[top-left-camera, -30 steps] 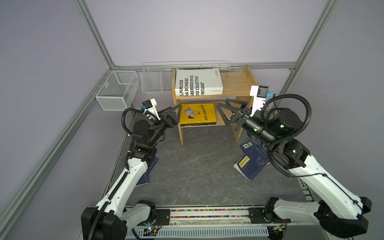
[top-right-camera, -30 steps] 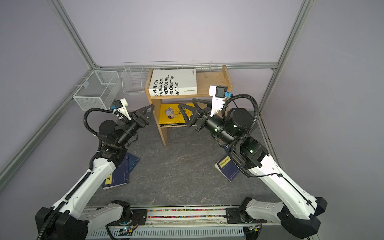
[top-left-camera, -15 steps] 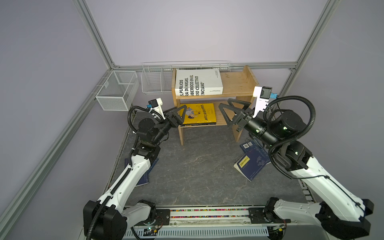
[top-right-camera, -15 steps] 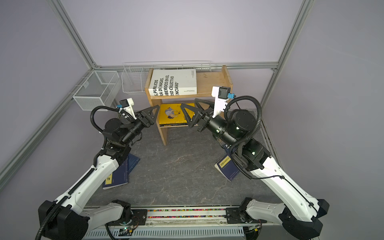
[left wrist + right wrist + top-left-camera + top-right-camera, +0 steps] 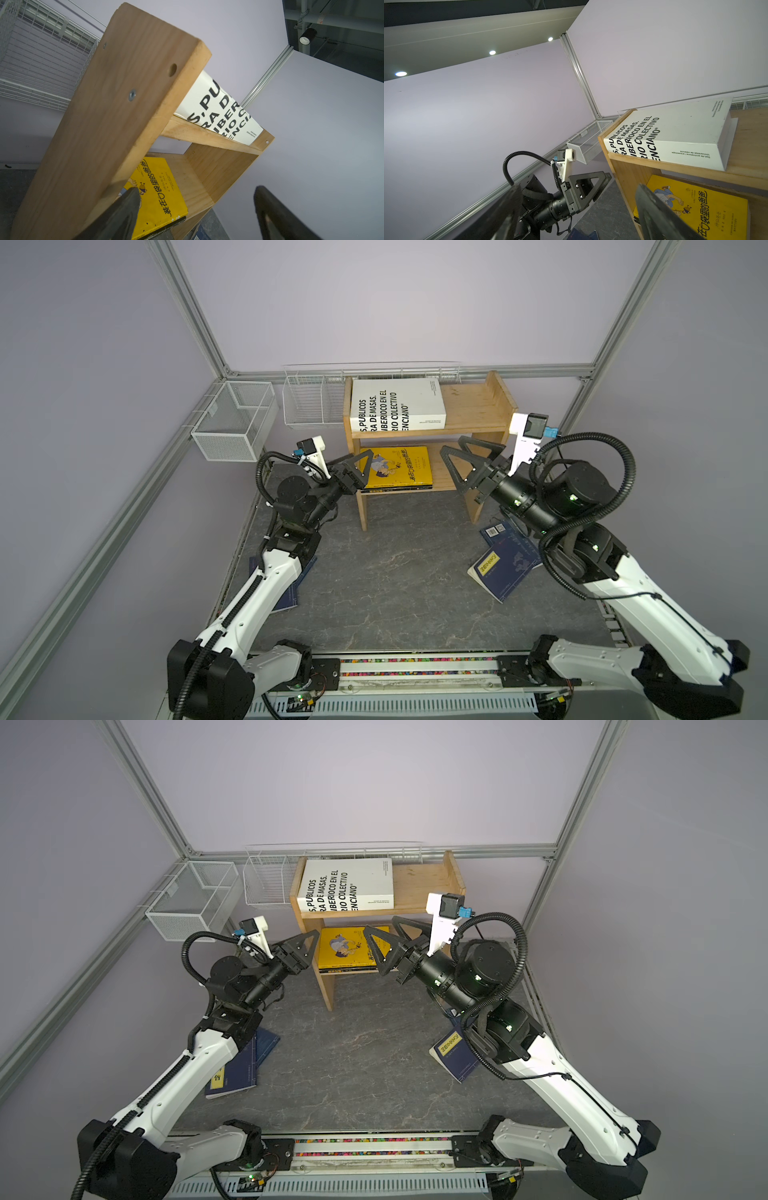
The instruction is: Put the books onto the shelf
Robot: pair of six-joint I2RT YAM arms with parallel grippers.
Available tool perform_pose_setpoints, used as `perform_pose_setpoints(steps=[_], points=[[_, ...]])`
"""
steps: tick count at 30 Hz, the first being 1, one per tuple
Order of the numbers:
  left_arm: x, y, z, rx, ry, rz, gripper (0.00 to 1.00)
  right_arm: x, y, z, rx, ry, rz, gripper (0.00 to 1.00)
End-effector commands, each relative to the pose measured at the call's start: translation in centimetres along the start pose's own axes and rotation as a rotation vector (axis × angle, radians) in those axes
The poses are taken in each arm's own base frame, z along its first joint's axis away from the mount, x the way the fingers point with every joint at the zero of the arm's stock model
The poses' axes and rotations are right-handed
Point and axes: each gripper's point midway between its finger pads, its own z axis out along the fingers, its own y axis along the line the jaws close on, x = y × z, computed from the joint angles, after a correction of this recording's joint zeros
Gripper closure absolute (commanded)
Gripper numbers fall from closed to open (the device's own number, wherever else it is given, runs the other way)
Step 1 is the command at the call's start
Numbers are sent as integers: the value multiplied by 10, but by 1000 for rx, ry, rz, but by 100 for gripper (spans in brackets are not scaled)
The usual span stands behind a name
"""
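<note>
Jaws of left gripper [image 5: 359, 466]: spread wide, nothing between them, just beside the shelf's left side panel. Jaws of right gripper [image 5: 451, 443]: likewise wide and unloaded, in front of the lower tier.

Shelf [image 5: 478, 406]: light pine, two tiers, solid side panels.
- Upper tier: thick white book [image 5: 399, 406], bold black lettering, lying flat against the left panel.
- Lower tier: yellow book [image 5: 399, 466] with cartoon figure, lying flat on a dark volume [image 5: 395, 489] of which only the edge shows.

Wire baskets [image 5: 232, 427]: white, on the wall left of the shelf.

Floor [image 5: 395, 572]: navy books [image 5: 505, 568] with yellow labels beside the right arm, more under the left arm.
</note>
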Motion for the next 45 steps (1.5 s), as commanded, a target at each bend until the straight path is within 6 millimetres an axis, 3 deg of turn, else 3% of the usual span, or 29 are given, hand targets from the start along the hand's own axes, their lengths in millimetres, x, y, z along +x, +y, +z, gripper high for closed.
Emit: perform_pose_setpoints(steps=[1,45], points=[[-12,-10,3,24,-37,26,14,-8,3,-3,1,-23,-22,12],[-7,-5,8,20,-28,19,13,-12,-3,-8,23,-64,-14,12]])
